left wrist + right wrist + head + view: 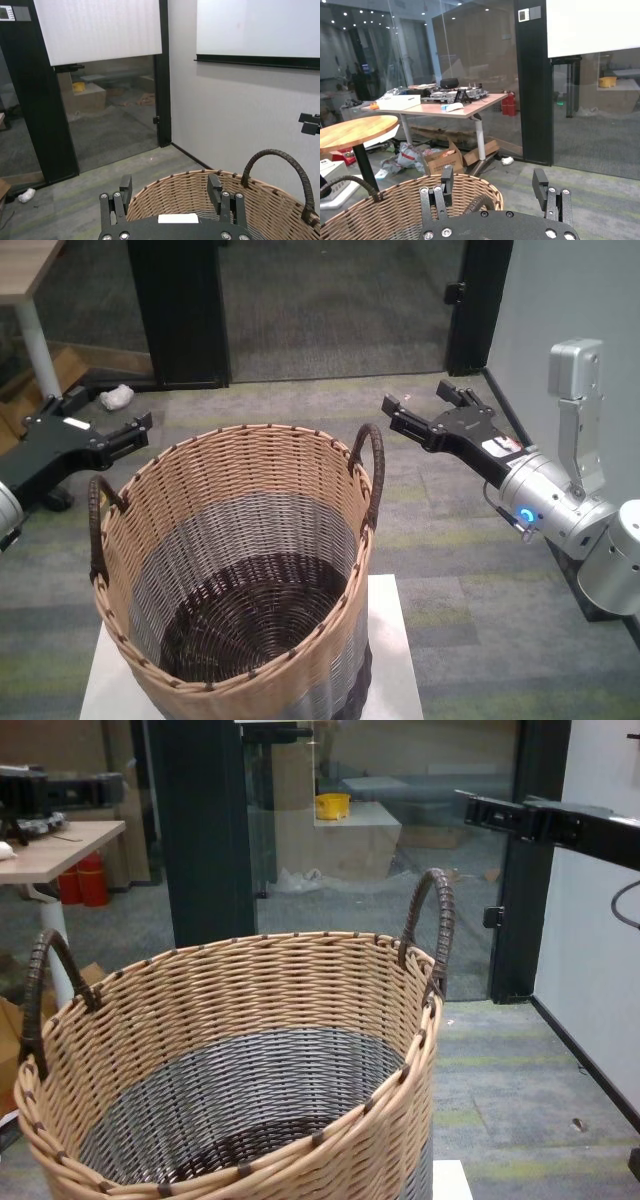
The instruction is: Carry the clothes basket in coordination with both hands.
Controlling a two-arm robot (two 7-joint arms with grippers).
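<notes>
The clothes basket (200, 455) stands upright on a white platform (392, 640). It is woven, with a tan upper band, a grey lower band and a dark base, and it looks empty. Its dark loop handles rise from the rim on the left (97, 525) and the right (372, 468). My left gripper (135, 432) is open and empty, a little outside and beyond the left handle. My right gripper (415, 400) is open and empty, level with the right handle and apart from it. The left wrist view (170, 187) shows open fingers over the rim (260, 205). The right wrist view (492, 180) shows the same.
A black door frame (180, 310) with glass panels stands behind the basket, and a grey wall (560, 290) is on the right. A desk leg (35, 340) and a crumpled white object (117, 395) are at the far left. Grey-green carpet surrounds the platform.
</notes>
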